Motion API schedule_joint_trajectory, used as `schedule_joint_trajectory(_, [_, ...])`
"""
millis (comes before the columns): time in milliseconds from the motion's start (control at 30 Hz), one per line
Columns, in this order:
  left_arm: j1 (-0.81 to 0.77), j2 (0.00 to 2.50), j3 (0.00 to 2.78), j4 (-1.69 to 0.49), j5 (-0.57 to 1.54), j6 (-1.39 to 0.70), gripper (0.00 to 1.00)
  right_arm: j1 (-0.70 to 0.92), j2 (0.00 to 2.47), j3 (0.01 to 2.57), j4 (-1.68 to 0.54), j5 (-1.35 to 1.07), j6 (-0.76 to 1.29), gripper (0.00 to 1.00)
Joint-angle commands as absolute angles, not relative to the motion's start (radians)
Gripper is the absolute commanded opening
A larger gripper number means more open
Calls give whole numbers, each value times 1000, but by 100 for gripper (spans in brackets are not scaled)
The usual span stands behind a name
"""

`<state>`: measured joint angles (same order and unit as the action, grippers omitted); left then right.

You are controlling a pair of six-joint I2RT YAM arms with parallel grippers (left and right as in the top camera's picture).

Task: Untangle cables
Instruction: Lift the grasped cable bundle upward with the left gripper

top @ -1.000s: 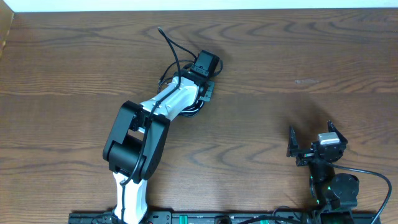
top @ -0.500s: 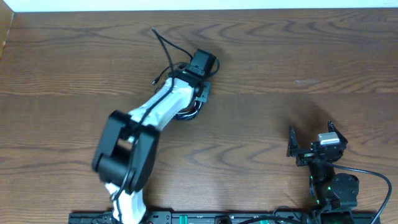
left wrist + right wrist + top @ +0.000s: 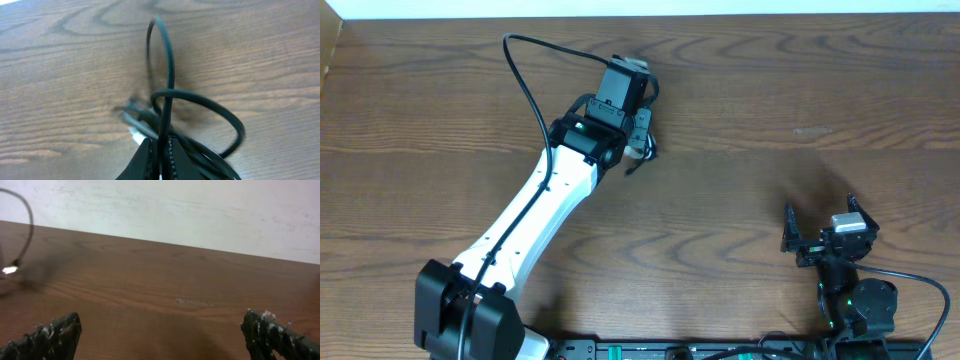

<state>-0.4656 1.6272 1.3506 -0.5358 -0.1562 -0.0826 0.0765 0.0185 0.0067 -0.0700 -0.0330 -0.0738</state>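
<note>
Overhead: The left arm now reaches further out than a second ago. The left tool [image 3: 630,110] has shifted up and to the left over the counter [image 3: 770,100]. The arm's own black cable [image 3: 508,42], which earlier lay kinked beside the wrist, now sweeps in a wide arc out to the left of the tool. The tangle [image 3: 640,155] shows only as a small dark-and-white scrap just below the tool; most of it is hidden. The right tool [image 3: 825,222] has not moved and sits well apart at lower right.

Left wrist: The left tool [image 3: 161,155] is clenched on a black cable [image 3: 167,75], which stands up from the fingers. A second black loop [image 3: 225,112] crosses it. A white piece [image 3: 135,136] lies beside the fingers, blurred.
Judgement: one strand is being drawn out, but the crossing loop says it is not yet free.

Right wrist: The right tool [image 3: 162,335] has its jaws spread wide and holds nothing. A black cable [image 3: 31,225] hangs at far left with a bright tip.

Writing: no brand, label or text is readable in any view.
</note>
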Motion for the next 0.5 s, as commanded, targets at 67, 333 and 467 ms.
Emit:
schedule_joint_trajectory(67, [-460, 1622, 1361, -538, -165, -88, 8, 81, 15, 6, -74, -32, -83, 99])
schedule_joint_trajectory(333, [-437, 1632, 1361, -538, 98, -67, 7, 81, 15, 6, -73, -33, -83, 99])
schedule_joint_trajectory(467, [-421, 1641, 1361, -550, 227, -11, 7, 81, 15, 6, 1, -61, -72, 99])
